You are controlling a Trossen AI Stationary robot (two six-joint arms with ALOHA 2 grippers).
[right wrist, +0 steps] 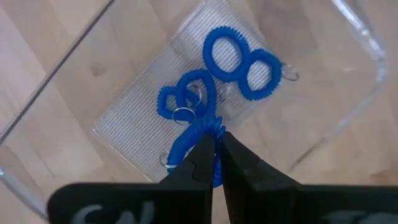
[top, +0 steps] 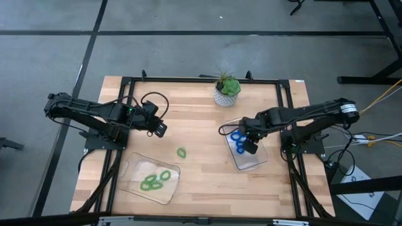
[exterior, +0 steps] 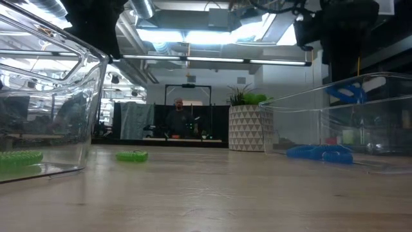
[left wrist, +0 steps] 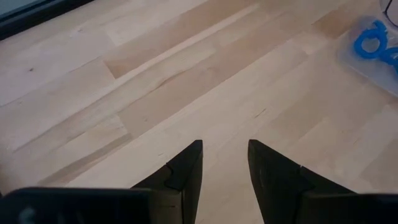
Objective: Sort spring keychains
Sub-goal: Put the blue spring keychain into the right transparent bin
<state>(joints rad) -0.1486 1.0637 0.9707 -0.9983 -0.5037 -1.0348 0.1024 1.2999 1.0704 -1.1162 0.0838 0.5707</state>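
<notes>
My right gripper [top: 249,147] [right wrist: 217,142] hovers over the clear right tray [top: 254,162], shut on a bright blue keychain [right wrist: 189,138]. That keychain also shows raised above the tray floor in the low view [exterior: 347,93]. Four more blue keychains [right wrist: 239,62] [exterior: 318,153] lie flat on the tray floor. Several light green keychains [top: 157,180] lie in the clear left tray [top: 135,166]. One green keychain [top: 181,152] [exterior: 132,155] lies alone on the wood between the trays. My left gripper [top: 161,130] [left wrist: 225,146] is open over bare wood, touching nothing. My right gripper pinches the blue keychain's coil [right wrist: 189,138] between its two fingers, coming from above and pointing down into the tray. The loop sticks out to one side of the fingertips. It is lifted clear of the tray floor and of the other blue keychains.
A potted plant [top: 227,90] in a white patterned pot stands near the table's far edge, just beyond the right tray. Bare wood lies between the two trays and along the near edge. A person [exterior: 178,116] shows far back in the room.
</notes>
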